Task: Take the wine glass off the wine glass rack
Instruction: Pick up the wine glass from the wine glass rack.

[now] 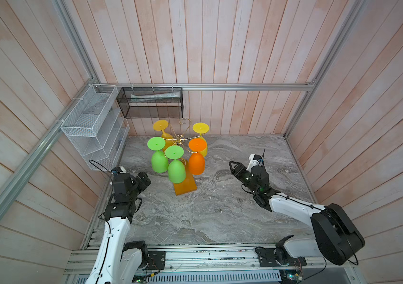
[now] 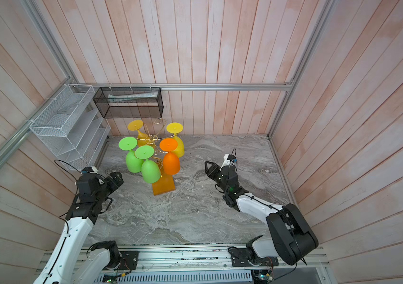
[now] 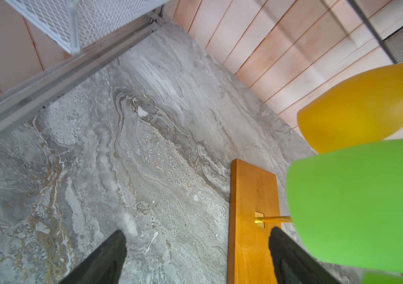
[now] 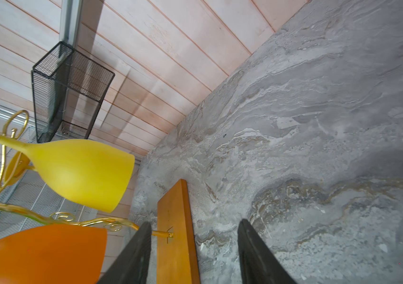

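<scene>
Nothing is off the wine glass rack (image 1: 178, 140) yet. All five glasses I can count hang upside down from its gold arms, and the rack stands left of centre on the desk (image 1: 220, 211). My right gripper (image 1: 232, 165) has its jaws apart and empty; it is clear to the right of the orange wine glass (image 1: 196, 166) and points towards it. My left gripper (image 1: 144, 179) gapes wide, also empty, close beside the left green wine glass (image 1: 159, 163). I judge the whole job lies ahead: reach in, grip one glass, slide it off its arm
</scene>
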